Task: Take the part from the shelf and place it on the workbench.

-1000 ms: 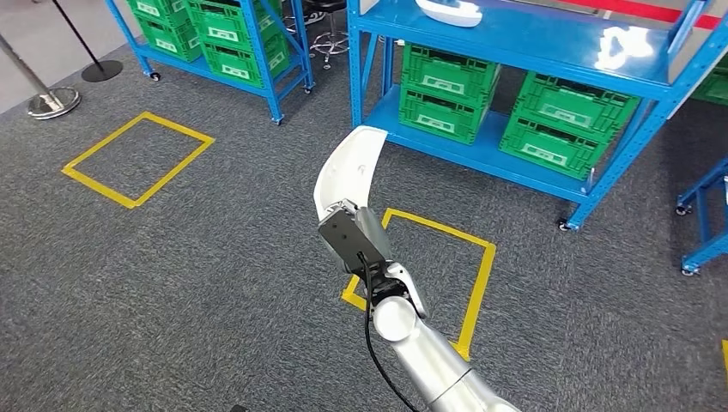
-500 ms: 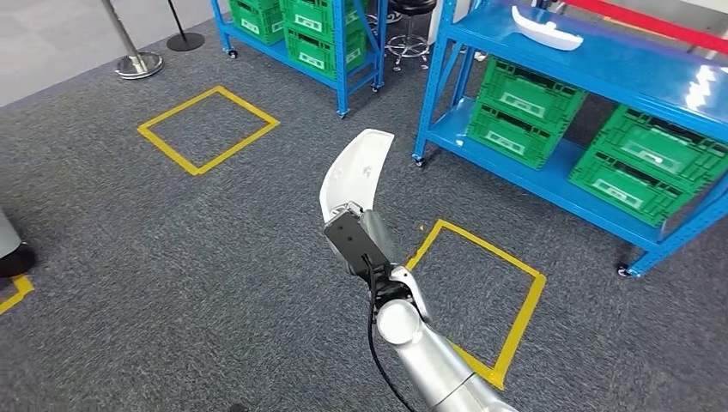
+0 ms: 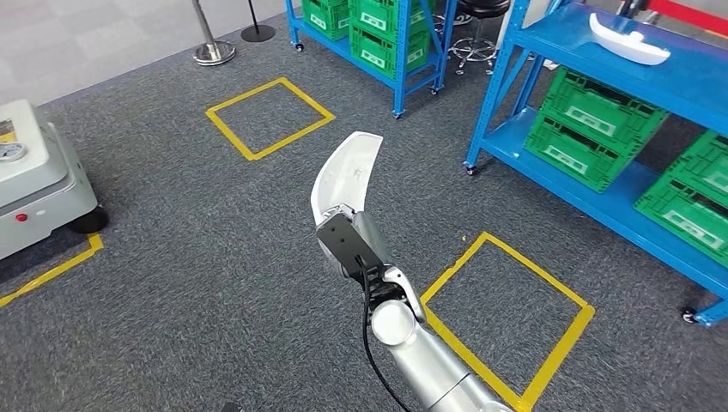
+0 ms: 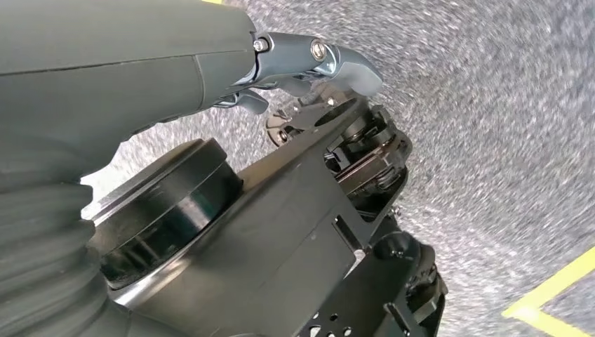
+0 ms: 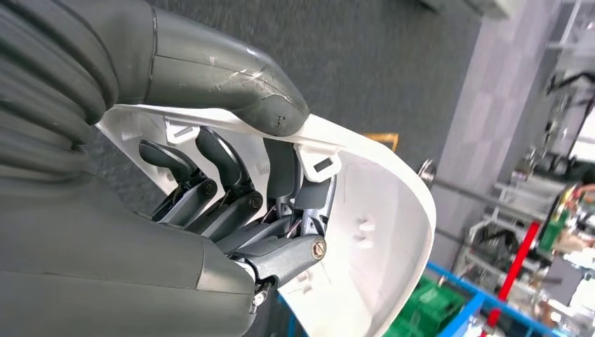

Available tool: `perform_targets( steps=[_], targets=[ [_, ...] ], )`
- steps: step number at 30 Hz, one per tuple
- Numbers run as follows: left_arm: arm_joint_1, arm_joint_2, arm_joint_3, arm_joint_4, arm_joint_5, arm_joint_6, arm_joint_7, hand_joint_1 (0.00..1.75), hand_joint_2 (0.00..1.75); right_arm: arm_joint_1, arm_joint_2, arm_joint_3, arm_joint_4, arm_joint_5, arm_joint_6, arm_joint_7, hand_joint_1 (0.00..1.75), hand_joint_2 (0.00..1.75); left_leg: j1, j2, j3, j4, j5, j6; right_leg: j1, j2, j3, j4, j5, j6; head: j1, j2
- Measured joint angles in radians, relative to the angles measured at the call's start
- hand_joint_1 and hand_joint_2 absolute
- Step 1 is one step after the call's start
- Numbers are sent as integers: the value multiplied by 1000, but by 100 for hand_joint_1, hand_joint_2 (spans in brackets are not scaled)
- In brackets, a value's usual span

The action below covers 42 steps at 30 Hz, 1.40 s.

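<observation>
Dark fingers (image 5: 231, 179) and a grey thumb of the right hand (image 3: 348, 240) clamp the curved white part (image 3: 345, 170), held out above grey carpet (image 3: 172, 257). Behind stand blue shelves (image 3: 687, 81) stacked with green crates (image 3: 592, 129), one carrying a second white part (image 3: 627, 39). The left hand (image 4: 309, 56) hangs over the floor; whether its fingers are closed cannot be told.

even, bright overhead light in the head view, with soft glare on the blue shelf (image 3: 687, 81); the carpet (image 4: 505, 105) smears with motion blur; the right wrist view's background sits soft and overexposed
</observation>
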Motion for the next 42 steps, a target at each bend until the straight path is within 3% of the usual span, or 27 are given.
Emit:
perform_targets(
  steps=[2,4,5,7,9,11,13,14,15,16,18,20,22,23,25,27,29,30,31,33,35,38,40,42],
  targets=[
    [7,3,9,0,6,0,-8,0,175,-3,7,0,4,-1,-1,-2,175,175,2,33,66,-121,52,-3,-1,-24,2,5,-6,8,0,0],
    [10,5,15,-1,8,0,-12,0,175,-8,12,0,6,-2,-2,-4,175,175,-2,66,117,-215,80,7,4,-45,4,12,-15,20,3,0],
    [11,6,17,-1,9,0,-14,0,175,-9,12,0,6,-2,-3,-4,175,175,-5,71,123,-229,80,15,7,-54,5,13,-17,26,4,0],
    [15,7,21,-1,8,0,-16,0,175,-11,15,0,6,-4,-6,-5,175,175,-6,45,123,-231,84,30,6,-69,9,11,-21,37,7,0],
    [21,9,24,-1,7,0,-15,0,175,-10,18,0,5,-10,-11,-3,175,175,-4,22,124,-234,87,43,-1,-32,1,39,-43,49,9,0],
    [24,11,26,-1,1,0,-17,0,175,-4,15,-1,2,-19,-17,0,175,175,-3,-1,124,-235,89,53,-4,31,-44,141,-98,54,11,0],
    [30,12,26,-1,-4,0,-21,0,175,12,5,-3,-5,-27,-23,5,175,175,-6,-29,123,-235,90,58,-2,53,-111,271,-147,52,12,0],
    [35,13,26,0,-6,0,-23,0,175,20,0,-5,-8,-30,-26,7,175,175,-8,-45,123,-235,90,58,0,56,-130,302,-149,48,12,0],
    [40,15,26,0,-8,0,-24,0,175,25,-4,-7,-11,-32,-29,9,175,175,-9,-60,123,-234,91,58,1,60,-129,290,-130,43,12,0],
    [45,16,26,1,-10,0,-22,0,175,28,-6,-9,-15,-32,-34,10,175,175,-10,-74,123,-234,91,57,3,67,-108,239,-95,38,12,0],
    [48,17,26,2,-18,0,-13,0,175,27,-8,-12,-23,-28,-43,12,175,175,-11,-99,122,-233,94,53,5,109,-44,97,-28,27,12,0],
    [45,15,26,1,-25,0,-2,0,175,29,-9,-16,-29,-21,-50,20,175,175,-9,-121,118,-234,98,44,8,140,-10,22,-6,23,13,0],
    [40,13,26,0,-32,0,7,0,175,32,-9,-21,-39,-13,-52,35,175,175,-6,-142,111,-239,104,30,11,126,-6,11,-3,17,14,0],
    [37,13,26,0,-35,0,11,0,175,33,-8,-23,-46,-7,-51,41,175,175,-7,-138,107,-236,103,26,10,114,-2,6,1,11,14,0],
    [27,13,26,0,-42,0,18,0,175,34,-6,-25,-62,3,-46,48,175,175,-12,-88,83,-190,73,20,6,88,6,-7,9,-2,9,0],
    [12,13,26,-2,-47,0,19,0,175,40,-6,-28,-73,9,-42,52,175,175,-10,-26,32,-71,10,14,8,57,7,-11,11,-10,5,0],
    [2,12,26,-4,-50,0,17,0,175,51,-7,-31,-77,11,-40,54,175,175,-4,-7,-9,24,-25,6,9,24,7,-11,8,-10,5,0],
    [1,12,26,-4,-51,0,16,0,175,56,-8,-33,-78,13,-39,55,175,175,-1,-2,-5,24,-16,2,8,10,7,-10,7,-9,5,0],
    [0,13,26,-4,-53,0,14,0,175,60,-8,-33,-80,15,-39,55,175,175,2,4,18,-16,9,-1,7,-3,7,-8,5,-6,5,0],
    [-3,12,26,-5,-55,0,13,0,175,64,-8,-35,-88,19,-39,55,175,175,1,43,93,-147,61,-3,7,-25,6,1,-3,5,4,0],
    [-6,9,25,-6,-55,0,13,0,175,66,-8,-39,-97,21,-39,54,175,175,-4,69,134,-222,77,9,11,-44,4,12,-12,17,6,0],
    [-1,9,25,-6,-56,0,16,0,175,75,-9,-42,-111,25,-40,54,175,175,-8,42,133,-229,76,32,10,-62,9,17,-21,32,9,0],
    [5,9,26,-5,-56,0,19,0,175,80,-9,-44,-119,29,-41,53,175,175,-6,20,134,-232,80,45,2,-20,-6,59,-52,44,10,0],
    [8,7,26,-5,-56,0,21,0,175,88,-13,-46,-124,30,-42,51,175,175,-4,-3,132,-233,82,53,-1,36,-59,176,-111,51,11,0]
  ],
)
